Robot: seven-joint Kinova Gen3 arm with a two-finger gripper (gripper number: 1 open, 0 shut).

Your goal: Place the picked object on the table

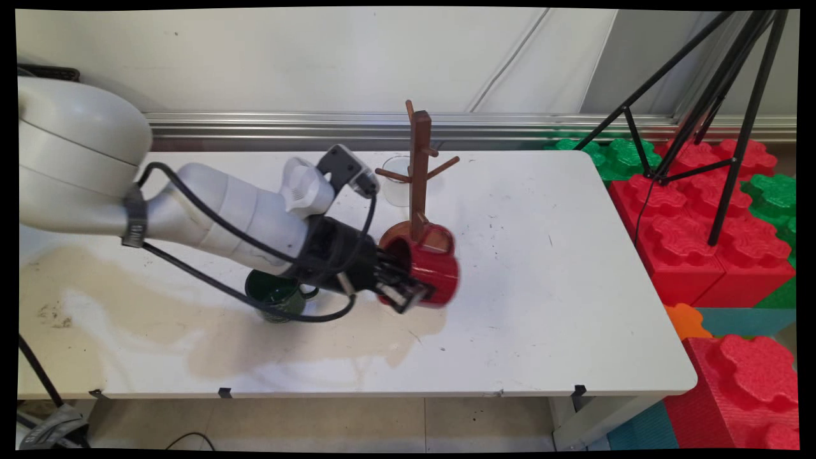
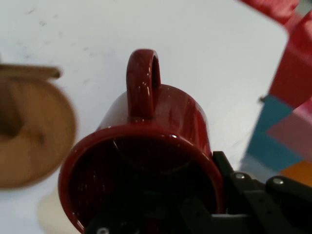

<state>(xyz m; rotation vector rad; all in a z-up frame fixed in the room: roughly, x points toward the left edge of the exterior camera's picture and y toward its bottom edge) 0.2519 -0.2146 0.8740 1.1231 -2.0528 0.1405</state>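
My gripper (image 1: 405, 290) is shut on the rim of a red mug (image 1: 433, 268), one finger inside the mouth and the other outside the wall. The mug is tipped on its side, mouth toward the hand, right in front of the round base of a wooden mug tree (image 1: 419, 166). In the hand view the red mug (image 2: 170, 117) fills the middle with its handle (image 2: 143, 83) pointing up, the gripper (image 2: 214, 195) clamps its rim at the bottom, and the mug tree's base (image 2: 34, 141) lies to the left. Whether the mug touches the table I cannot tell.
A dark green mug (image 1: 275, 299) stands under the arm's wrist, left of the red one. A clear glass (image 1: 396, 182) stands behind the tree. A brownish stain (image 1: 191, 331) spreads over the white table (image 1: 542, 287). Red and green foam blocks (image 1: 688, 242) and a black tripod (image 1: 720, 108) stand to the right.
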